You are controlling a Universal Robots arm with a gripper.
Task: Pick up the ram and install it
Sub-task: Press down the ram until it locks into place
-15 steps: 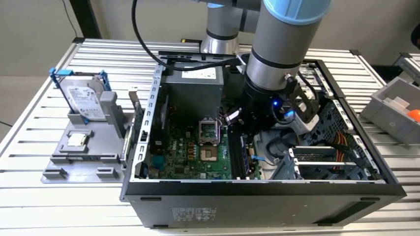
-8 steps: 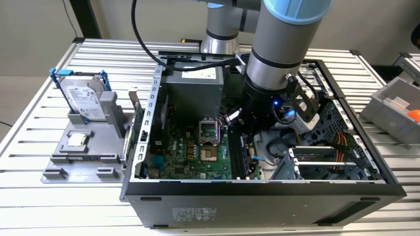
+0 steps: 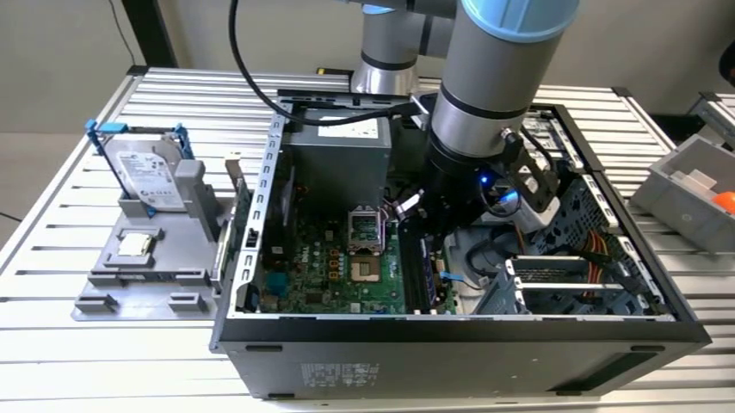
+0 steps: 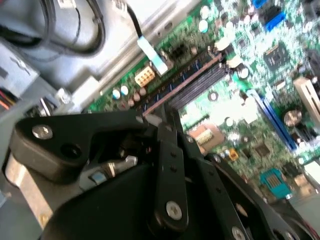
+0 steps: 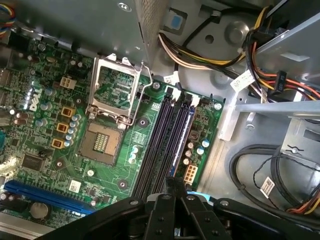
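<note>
- One arm, reaching down into the open computer case [image 3: 460,344], which lies on the slotted metal table [image 3: 69,361].
- In the exterior view the gripper [image 3: 435,222] hangs low inside the case, over the motherboard's edge towards the exterior view's right, next to the drive cage.
- Ram [image 5: 182,132]: a thin dark stick with a bluish edge, standing on edge along the bank of long black memory slots [image 5: 160,145] on the motherboard [image 5: 50,130]. It sits in line with one of the slots on the side away from the CPU socket [image 5: 117,87]. I cannot tell whether it is fully seated.
- In the first wrist view the gripper [image 5: 175,186] is at the middle of the slot bank, and the ram runs in between the fingers. The fingers are drawn close together, pinching the middle of the stick.
- The second wrist view agrees: the ram [image 4: 182,82] runs as a thin line alongside the slots and runs in between the fingers [image 4: 162,122].
- CPU socket: latch frame open, no processor visible in it.
- A blue expansion slot [image 5: 45,192] lies across the board, well apart from the slots.
- Black cable loops [image 5: 270,170] rest on the case floor beside the board.
- Outside the case, towards the exterior view's left, a grey fixture [image 3: 144,267] holds a silver hard drive [image 3: 155,176] upright.
- A grey bin [image 3: 689,185] sits at the exterior view's right edge.
</note>
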